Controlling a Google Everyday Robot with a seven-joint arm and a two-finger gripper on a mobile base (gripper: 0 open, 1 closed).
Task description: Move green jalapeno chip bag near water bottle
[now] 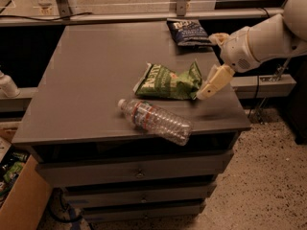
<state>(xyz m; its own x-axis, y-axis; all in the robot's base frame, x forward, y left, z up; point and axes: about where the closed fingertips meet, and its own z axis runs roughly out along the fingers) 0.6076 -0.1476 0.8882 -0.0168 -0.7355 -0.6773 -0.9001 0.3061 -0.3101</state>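
The green jalapeno chip bag [168, 81] lies crumpled on the grey table [91, 71], right of centre. The water bottle [156, 120] lies on its side just in front of the bag, almost touching it, with its white cap pointing left. My gripper [208, 67] is at the bag's right end with its jaws apart and nothing between them. The lower cream finger [214, 82] slants down to the table beside the bag's right edge. The upper finger [218, 37] sits near the dark blue bag.
A dark blue chip bag [187, 31] lies at the table's back right, just behind my arm [261, 42]. The table's right edge runs close to the gripper. A metal rail [144, 16] runs behind the table. A cardboard box [19, 195] stands on the floor at the lower left.
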